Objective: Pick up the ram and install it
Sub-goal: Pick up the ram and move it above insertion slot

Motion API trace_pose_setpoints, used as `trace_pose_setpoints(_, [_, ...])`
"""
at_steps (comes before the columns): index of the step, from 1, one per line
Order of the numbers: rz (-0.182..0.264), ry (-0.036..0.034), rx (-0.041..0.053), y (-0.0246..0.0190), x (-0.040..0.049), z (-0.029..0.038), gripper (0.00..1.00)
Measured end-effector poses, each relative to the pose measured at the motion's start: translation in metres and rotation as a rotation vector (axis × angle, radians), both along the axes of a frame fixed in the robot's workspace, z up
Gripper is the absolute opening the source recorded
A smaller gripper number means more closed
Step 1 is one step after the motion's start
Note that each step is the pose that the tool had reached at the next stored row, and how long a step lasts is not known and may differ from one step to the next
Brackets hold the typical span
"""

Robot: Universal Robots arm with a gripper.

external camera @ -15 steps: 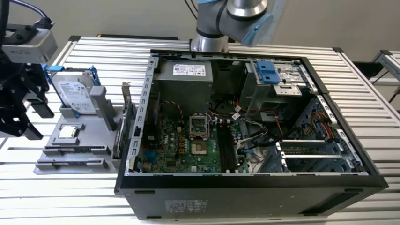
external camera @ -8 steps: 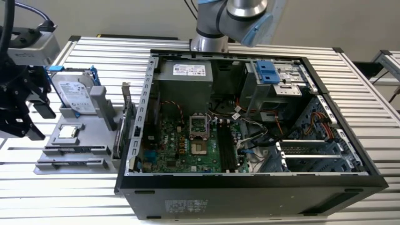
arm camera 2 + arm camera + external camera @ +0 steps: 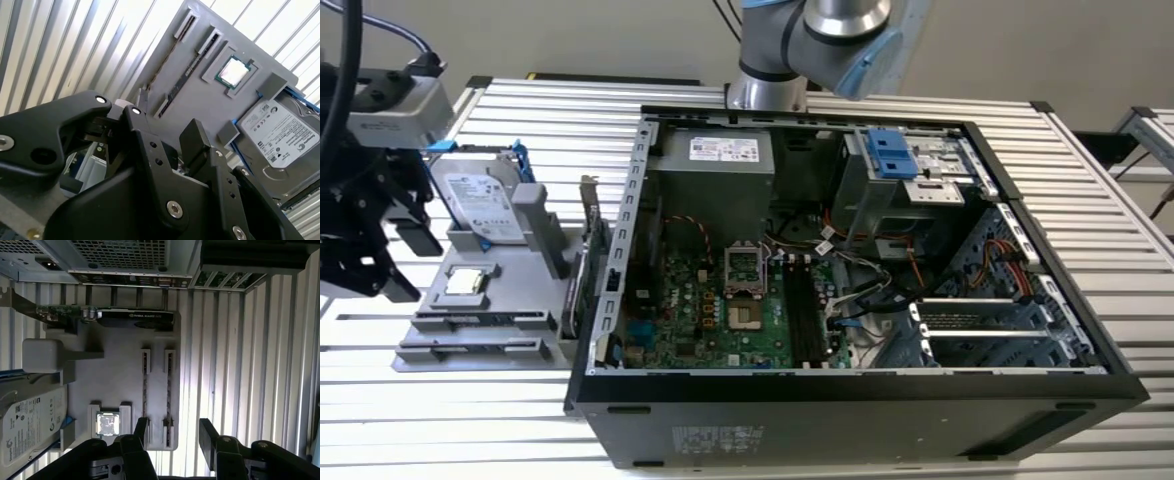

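The gripper [image 3: 175, 432] stood open with nothing between its fingers, hovering over the grey tray [image 3: 120, 375]. One finger [image 3: 141, 427] hung above the tray's slot holders, the other past the tray's edge over the slatted table [image 3: 240, 365]. The ram [image 3: 145, 395] appeared as a thin dark strip set on edge in the tray's holder nearest the processor chip [image 3: 107, 423]; its colour could not be told. A hard drive [image 3: 30, 425] rested on the tray beyond the chip. The open computer case [image 3: 854, 400] sat beside the tray.
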State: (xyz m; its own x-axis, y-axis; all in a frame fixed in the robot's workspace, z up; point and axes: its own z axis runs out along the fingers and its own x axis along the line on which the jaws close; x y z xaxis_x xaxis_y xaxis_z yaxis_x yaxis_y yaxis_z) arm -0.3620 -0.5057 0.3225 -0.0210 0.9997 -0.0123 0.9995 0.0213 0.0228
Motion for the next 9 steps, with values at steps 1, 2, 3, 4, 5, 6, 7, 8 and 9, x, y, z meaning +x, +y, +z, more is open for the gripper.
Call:
trace_pose_setpoints(1, [0.001, 0.0006, 0.0001, 0.0001, 0.0000, -0.0011, 1.00])
trace_pose_setpoints(2, [0.001, 0.0014, 0.0000, 0.0003, 0.0000, -0.0021, 1.00])
trace_pose_setpoints(3, [0.002, 0.0023, 0.0000, 0.0004, 0.0000, -0.0029, 1.00])
trace_pose_setpoints(4, [0.003, 0.0034, 0.0001, 0.0005, 0.0000, -0.0039, 1.00])
trace_pose_setpoints(5, [0.003, 0.0042, 0.0001, 0.0006, 0.0000, -0.0050, 1.00])
trace_pose_setpoints(6, [0.004, 0.0048, 0.0000, 0.0007, 0.0000, -0.0062, 1.00])
trace_pose_setpoints(7, [0.004, 0.0055, 0.0001, 0.0008, 0.0000, -0.0073, 1.00])
trace_pose_setpoints(8, [0.005, 0.0064, 0.0000, 0.0009, 0.0000, -0.0082, 1.00])
trace_pose_setpoints(9, [0.006, 0.0073, 0.0001, 0.0010, 0.0000, -0.0093, 1.00])
